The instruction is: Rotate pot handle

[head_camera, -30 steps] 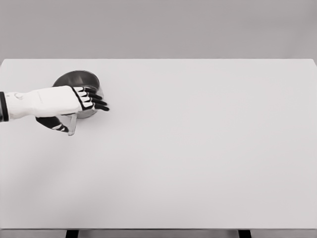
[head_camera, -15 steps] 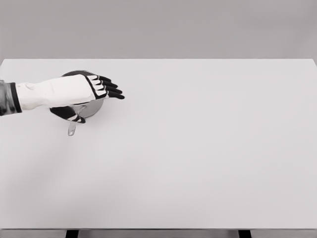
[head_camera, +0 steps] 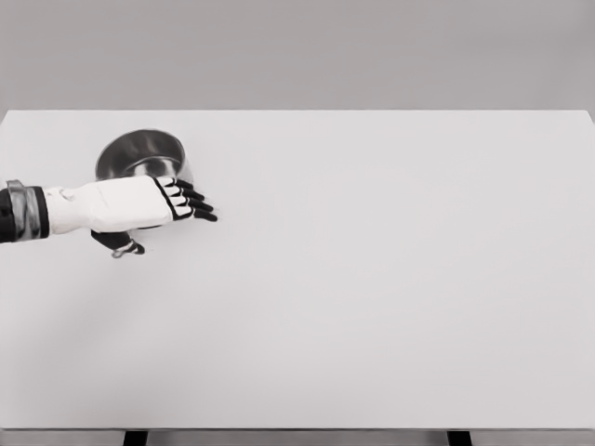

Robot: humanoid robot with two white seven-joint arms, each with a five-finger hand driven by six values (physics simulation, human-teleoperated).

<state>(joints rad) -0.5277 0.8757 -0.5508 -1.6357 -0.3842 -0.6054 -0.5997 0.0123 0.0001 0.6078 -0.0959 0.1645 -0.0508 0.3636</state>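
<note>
Seemingly rigid, slick metal, the pot (head_camera: 141,154) sits at the tabletop's (head_camera: 372,279) far left, its handle (head_camera: 127,248) mostly hidden beneath the left hand (head_camera: 130,206), whose fingers (head_camera: 193,202) extend together, any hold hidden; push the handle's tip.

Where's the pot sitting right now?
In the head view, the pot sits on the white table at its far left, near the back edge. The left robot hand reaches across just in front of it, covering its near side.

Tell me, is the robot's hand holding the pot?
Cannot tell: the left hand covers the handle of the pot, fingers stretched out, so any hold is hidden.
</note>
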